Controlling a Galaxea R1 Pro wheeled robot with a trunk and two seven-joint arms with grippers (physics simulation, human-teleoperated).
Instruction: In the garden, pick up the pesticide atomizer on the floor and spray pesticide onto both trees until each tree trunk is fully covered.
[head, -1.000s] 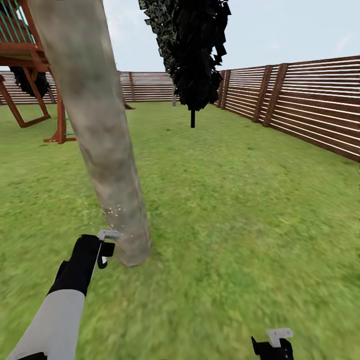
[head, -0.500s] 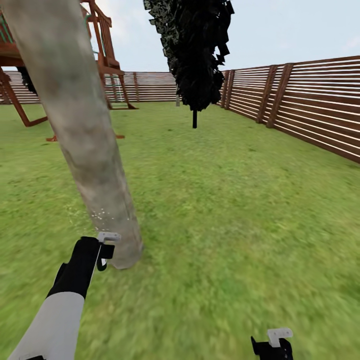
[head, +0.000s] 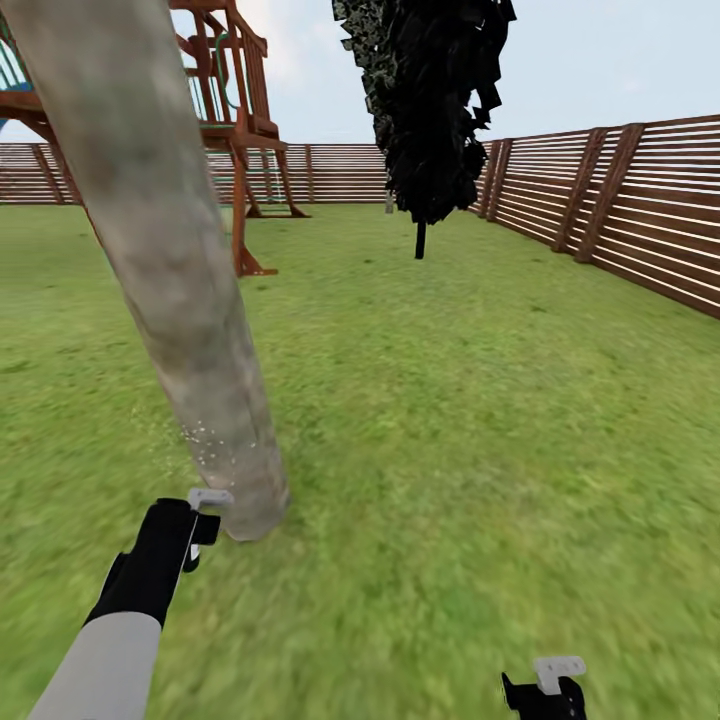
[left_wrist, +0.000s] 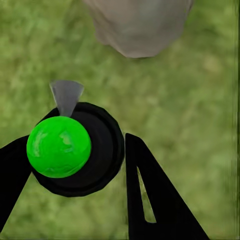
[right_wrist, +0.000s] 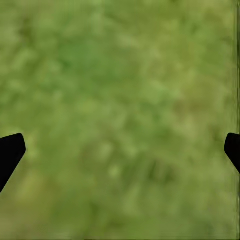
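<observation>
**Q:** What is shifting since a second ago?

**A:** Mostly the camera is moving. The whole head view is swinging, so the wooden play frame is now showing to the right of the trunk, and the black-leaved tree and fence are sitting further right in the picture. The left hand is lying a little lower in the view, and it is staying just beside the trunk's base.

**Q:** Where is the atomizer?

**A:** The left hand is gripping it. In the left wrist view the atomizer is sitting between the two dark fingers, its green spot facing the camera and its pale nozzle pointing toward the foot of the trunk. In the head view the gripper's own grey bracket is peeking out just above the hand.

**Q:** Is any spray landing?

**A:** Pale specks are scattering over the lower bark, just above the hand. I judge that spraying is under way and that the robot is circling to reach fresh bark. The upper trunk is looking unspeckled, so coverage seems partial, and no second thick-trunked tree is in sight.

**Q:** And the right hand?

**A:** The right hand is hanging low at the bottom edge of the head view, over grass. In the right wrist view its fingertips are standing wide apart with nothing between them.
</observation>
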